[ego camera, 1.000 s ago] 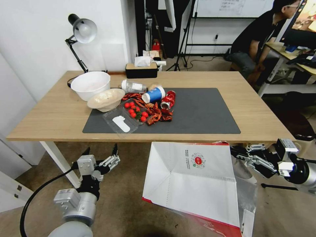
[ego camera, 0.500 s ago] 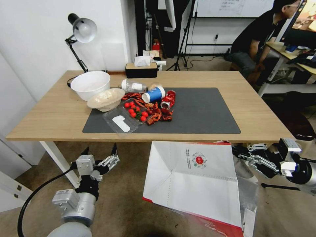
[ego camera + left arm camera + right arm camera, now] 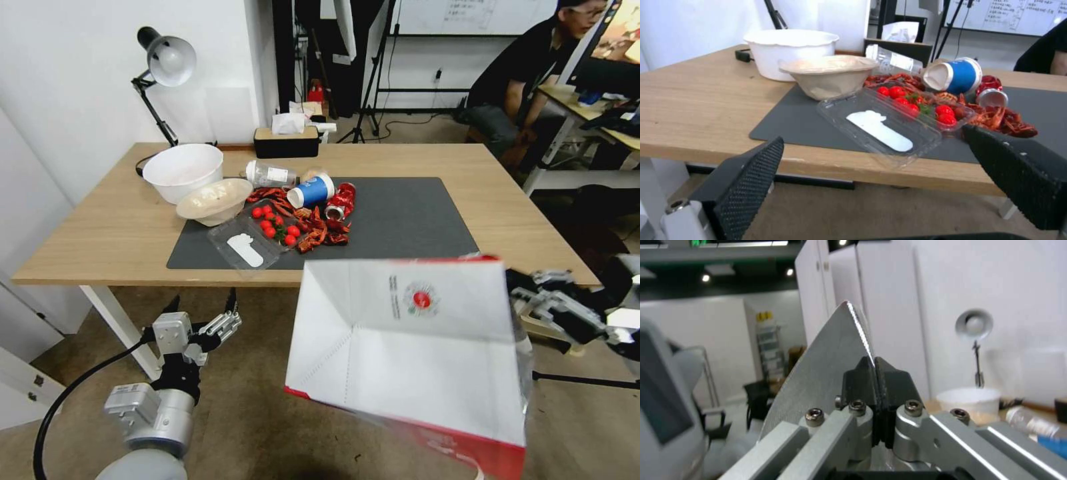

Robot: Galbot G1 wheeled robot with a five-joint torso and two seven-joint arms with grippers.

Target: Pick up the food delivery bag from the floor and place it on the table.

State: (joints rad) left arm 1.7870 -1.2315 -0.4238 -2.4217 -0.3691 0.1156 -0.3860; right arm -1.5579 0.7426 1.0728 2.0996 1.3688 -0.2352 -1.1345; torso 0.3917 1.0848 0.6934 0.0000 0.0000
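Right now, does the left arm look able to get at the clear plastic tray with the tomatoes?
Probably yes. The left end effector hangs open below the table's near edge, and the clear plastic tray sits at the mat's front corner facing it, with nothing between. It would have to rise above the tabletop first.

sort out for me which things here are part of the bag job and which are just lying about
Part of the job:
- food delivery bag, pinched at its edge by the right gripper
- table
- floor

Just lying about:
- white bowl
- paper bowl
- blue cup
- clear tomato tray
- crushed can
- desk lamp
- left gripper, open and idle
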